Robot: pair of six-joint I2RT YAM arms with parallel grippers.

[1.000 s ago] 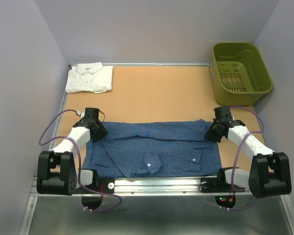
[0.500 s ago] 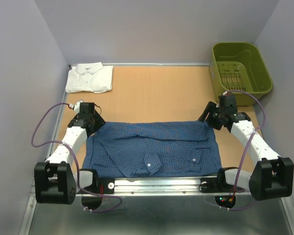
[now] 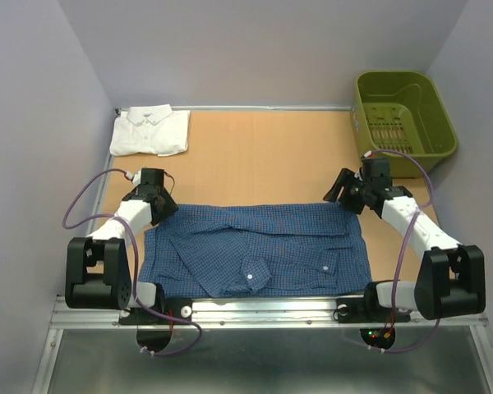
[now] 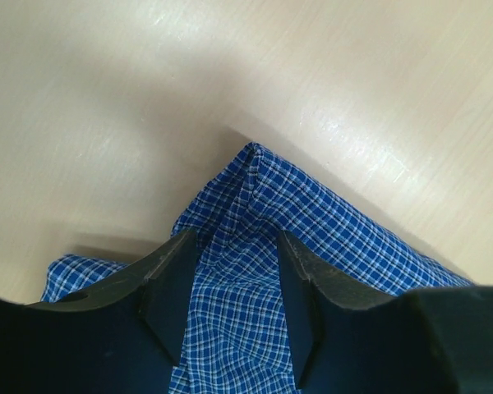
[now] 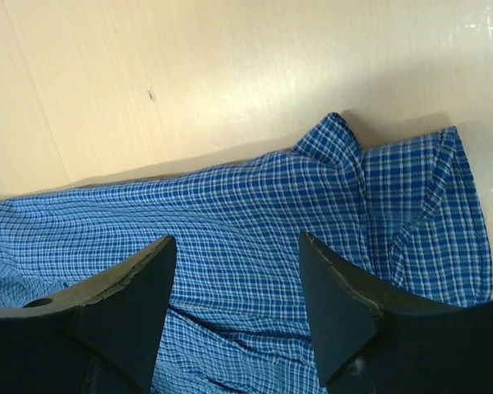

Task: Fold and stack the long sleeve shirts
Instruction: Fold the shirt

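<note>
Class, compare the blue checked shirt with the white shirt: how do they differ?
The blue checked shirt is patterned; the white shirt is plain. The blue one lies spread wide along the near edge; the white one is folded small in the far left corner. Both have collars.

We find no text, label, brand, number or sign that can be read in any of the three views
</note>
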